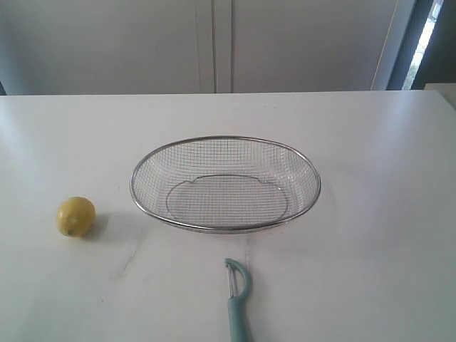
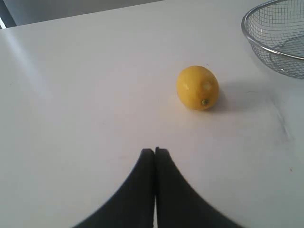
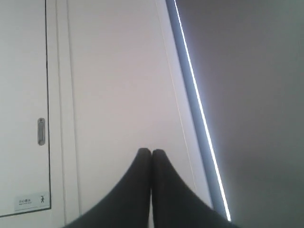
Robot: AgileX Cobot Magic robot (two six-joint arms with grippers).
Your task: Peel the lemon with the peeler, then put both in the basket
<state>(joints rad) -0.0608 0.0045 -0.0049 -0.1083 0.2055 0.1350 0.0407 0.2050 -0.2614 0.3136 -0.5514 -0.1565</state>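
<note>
Your left pincer and right pincer are pressed together, empty, with lemon left and peeler near, likely spaced for separate grasps.

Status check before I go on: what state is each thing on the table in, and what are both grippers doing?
basket: upright, empty.
lemon: unpeeled, loose on the table, apart from the basket.
peeler: lying flat in front of the basket, not held.
left gripper: fingers shut, empty, short of the lemon.
right gripper: fingers shut, empty.
</note>
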